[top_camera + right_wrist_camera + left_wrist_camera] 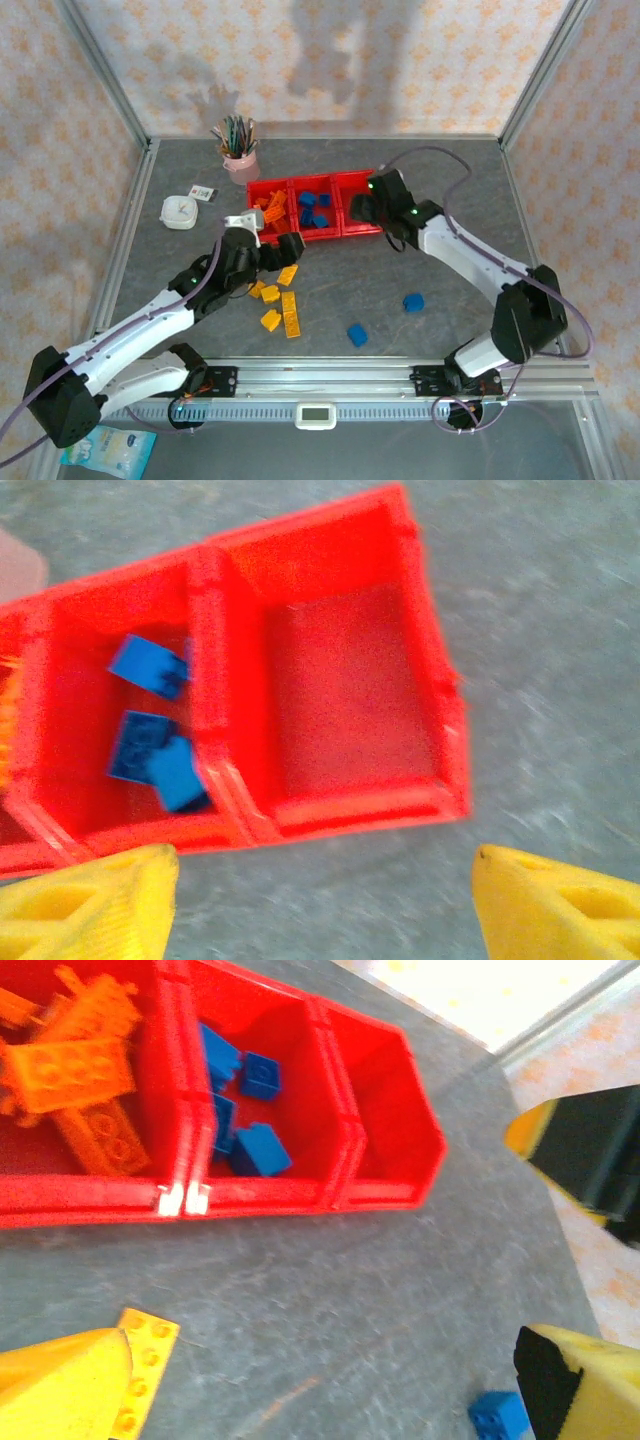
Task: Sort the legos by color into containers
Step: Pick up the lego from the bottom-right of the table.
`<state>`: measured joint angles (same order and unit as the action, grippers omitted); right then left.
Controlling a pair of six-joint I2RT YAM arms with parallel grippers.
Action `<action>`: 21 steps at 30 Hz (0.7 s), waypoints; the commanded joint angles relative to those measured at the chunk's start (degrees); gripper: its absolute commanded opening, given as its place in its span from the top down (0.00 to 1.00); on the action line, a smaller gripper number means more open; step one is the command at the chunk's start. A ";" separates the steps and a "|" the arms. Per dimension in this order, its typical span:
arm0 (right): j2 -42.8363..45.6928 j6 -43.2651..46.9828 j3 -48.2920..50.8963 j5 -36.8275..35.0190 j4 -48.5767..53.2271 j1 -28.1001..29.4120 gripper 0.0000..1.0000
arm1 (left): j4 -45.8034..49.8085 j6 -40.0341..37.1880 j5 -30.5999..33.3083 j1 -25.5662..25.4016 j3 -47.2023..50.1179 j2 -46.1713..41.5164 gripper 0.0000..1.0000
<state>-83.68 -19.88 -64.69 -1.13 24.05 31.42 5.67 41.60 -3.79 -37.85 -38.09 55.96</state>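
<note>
As I look from above, the three joined red bins sit toward 12 o'clock from the middle of the table. The left bin holds orange bricks, the middle bin holds blue bricks, and the right bin has no brick in it yet. I judge the sorting to be about half done. A loose group of orange and yellow bricks lies at 7 o'clock from the bins, and two loose blue bricks lie at 5 o'clock. My left claw hangs spread and empty high above the table, between the bins and that group. My right claw is also spread and empty, over the right bin.
</note>
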 commanded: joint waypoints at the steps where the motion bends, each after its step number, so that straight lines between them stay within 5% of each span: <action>1: 5.58 -3.40 5.16 -6.47 4.21 0.07 0.21 | -4.41 1.84 2.08 -3.42 0.71 1.70 0.01; 13: 15.59 -16.96 20.66 -12.52 13.37 -0.21 0.04 | -12.91 4.00 4.06 -12.90 -0.39 10.83 0.01; 21: 15.49 -22.71 29.08 -4.37 8.29 0.49 0.03 | -12.87 3.57 4.66 -13.52 -1.14 13.46 0.01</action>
<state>-68.88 -38.44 -37.85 -7.92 33.87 31.46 -4.99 44.99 -0.89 -51.07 -38.09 69.17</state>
